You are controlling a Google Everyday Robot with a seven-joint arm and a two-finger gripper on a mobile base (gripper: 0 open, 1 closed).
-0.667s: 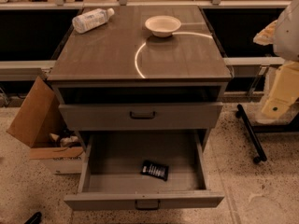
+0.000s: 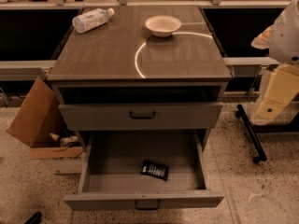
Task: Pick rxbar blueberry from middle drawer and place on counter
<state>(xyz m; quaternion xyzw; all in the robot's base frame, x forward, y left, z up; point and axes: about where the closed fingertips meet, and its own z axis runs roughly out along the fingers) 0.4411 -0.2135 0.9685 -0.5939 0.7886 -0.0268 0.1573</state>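
Observation:
The rxbar blueberry, a small flat bar in a dark wrapper, lies on the floor of the pulled-out middle drawer, near its front and a little right of centre. The counter is the glossy grey-brown cabinet top with a bright arc mark. My arm shows at the right edge as white and cream parts. The gripper hangs there, right of the cabinet, level with the closed drawer, well away from the bar and holding nothing that I can see.
A white bowl and a clear plastic bottle lying on its side sit at the back of the counter. A closed grey drawer is above the open one. An open cardboard box stands left on the floor. A black bar stand lies right.

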